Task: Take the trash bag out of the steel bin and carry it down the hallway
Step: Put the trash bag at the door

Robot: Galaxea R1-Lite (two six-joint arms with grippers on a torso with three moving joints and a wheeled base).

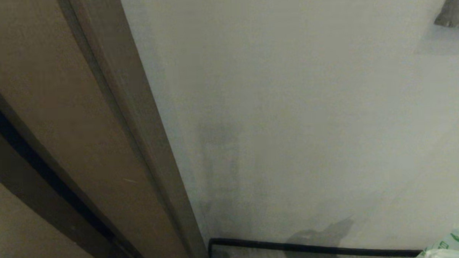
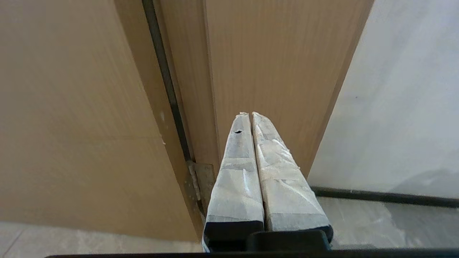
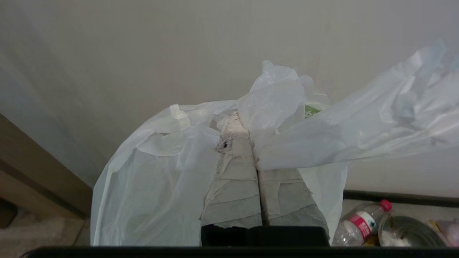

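Grey tape-wrapped fingers, black bases

Thin, crinkly translucent-white plastic trash bag drapes over the right pincer, whose fingers are wrapped in rough, frayed tape. Matt brown wood-grain door frame, smooth matt white wall, glossy clear plastic bottle.

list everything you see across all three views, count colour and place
thin translucent-white plastic trash bag with green print: one, draped over the right gripper, a corner at the head view's lower right
brown wooden door frame: one, left of the wall
white wall: one, straight ahead
dark baseboard: one, at the wall's foot
clear plastic bottle with a red cap: one, on the floor by the baseboard
shiny round steel container: one, beside the bottle
grey object: one, on the wall, upper right
left gripper: tape-wrapped, jaws shut, empty, facing the door frame
right gripper: tape-wrapped, jaws shut on the bag
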